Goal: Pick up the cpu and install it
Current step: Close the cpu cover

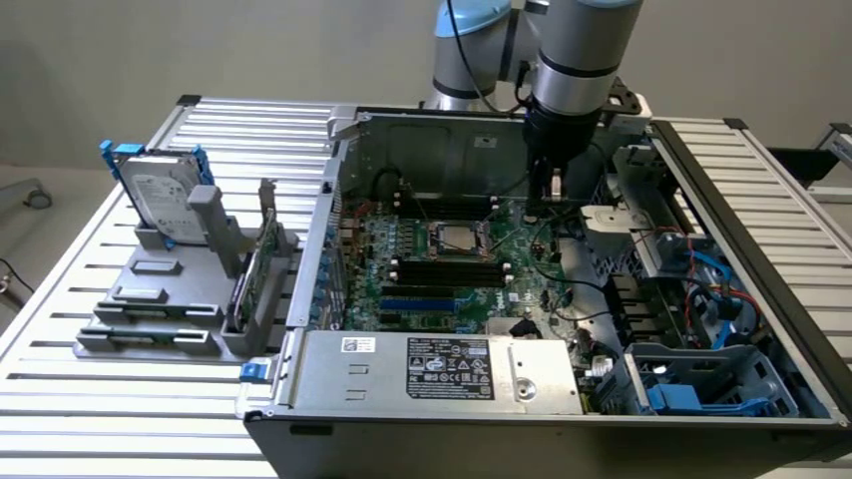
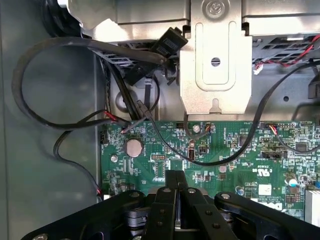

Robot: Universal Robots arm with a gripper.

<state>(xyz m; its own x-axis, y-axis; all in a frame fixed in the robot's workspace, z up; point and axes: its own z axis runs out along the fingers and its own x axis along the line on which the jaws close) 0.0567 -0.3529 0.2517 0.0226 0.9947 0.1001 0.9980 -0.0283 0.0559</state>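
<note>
silver power supply (image 1: 453, 367) lies along the near edge of the open pc case (image 1: 426, 150), with a blue drive cage (image 1: 685, 394) near, at the exterior view's right. past it is the green motherboard (image 1: 533, 284). cpu (image 1: 460, 238) sits flat in the socket at board centre, not held. gripper (image 1: 553, 192) hangs over the board just to the exterior view's right of the cpu, apart from it, fingers (image 2: 165, 205) pressed together on nothing. hard drive (image 1: 167, 205) stands upright in a grey stand (image 1: 147, 299) outside the case, exterior view's left.
</note>
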